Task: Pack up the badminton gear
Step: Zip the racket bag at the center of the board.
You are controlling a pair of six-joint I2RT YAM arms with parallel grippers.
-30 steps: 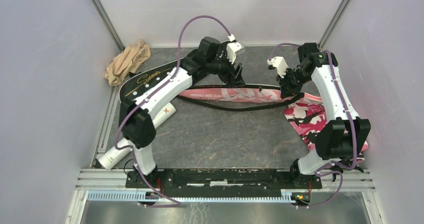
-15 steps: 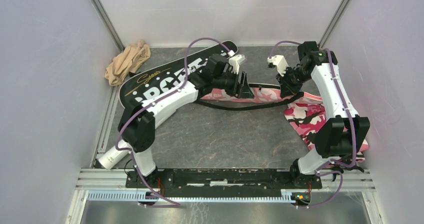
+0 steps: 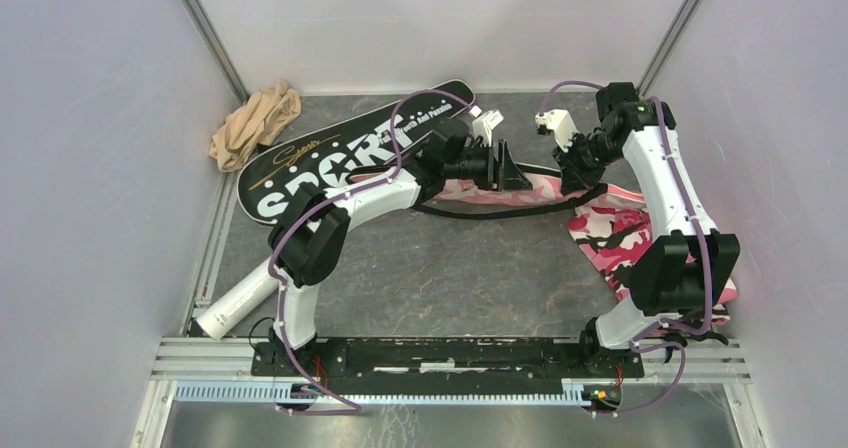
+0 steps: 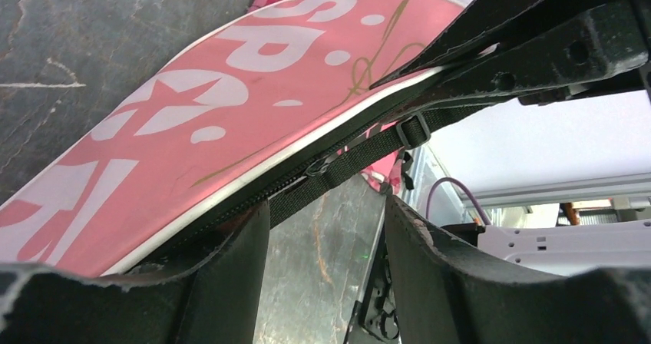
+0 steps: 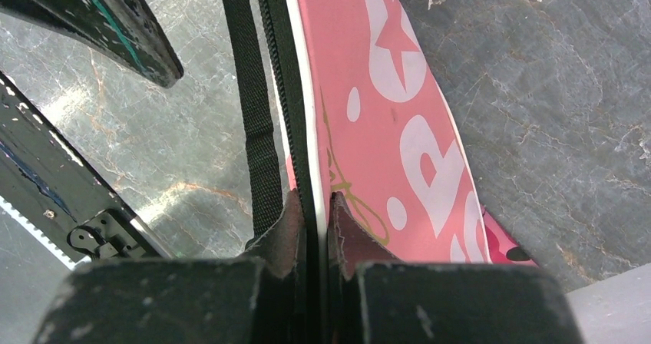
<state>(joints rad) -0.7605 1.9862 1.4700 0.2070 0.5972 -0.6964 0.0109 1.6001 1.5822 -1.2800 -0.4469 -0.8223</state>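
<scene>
Likely light and floppy, the pink bag (image 5: 399, 129) takes a zip-edge pinch: right gripper (image 5: 315, 206) clamps it at two o'clock, left gripper (image 4: 326, 213) gapes.

Past the tips of the left gripper (image 4: 326, 210), the pink bag (image 4: 192, 121) runs off the left side of the wrist view, one end unseen. Behind that gripper, the left arm (image 3: 345, 200) covers the far end of the white tube (image 3: 235, 303) and part of the lettering on the black bag (image 3: 300, 183).
</scene>
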